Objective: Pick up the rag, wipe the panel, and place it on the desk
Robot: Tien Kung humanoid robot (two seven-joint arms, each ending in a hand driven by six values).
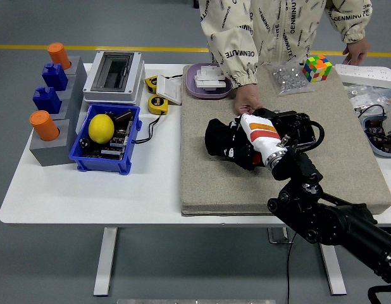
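A black rag (216,137) is bunched at the left end of a flat black panel (295,125), which lies on the grey felt mat (202,177). My right hand (238,145), with its white and orange wrist cover, is shut on the rag and presses it down at the panel's left edge. The rag and hand hide most of the panel's left half. A person at the far side rests one hand (247,100) on the mat at the panel's upper left corner. The person's other hand (355,50) lies at the back right. My left arm is out of sight.
A blue bin (81,159) with a lemon (101,127), a grey switch box (112,75), two tape measures (157,103) and grey blocks with pegs (45,140) fill the left. A purple tray (190,88), a parts bag (288,78) and a colour cube (316,67) line the back.
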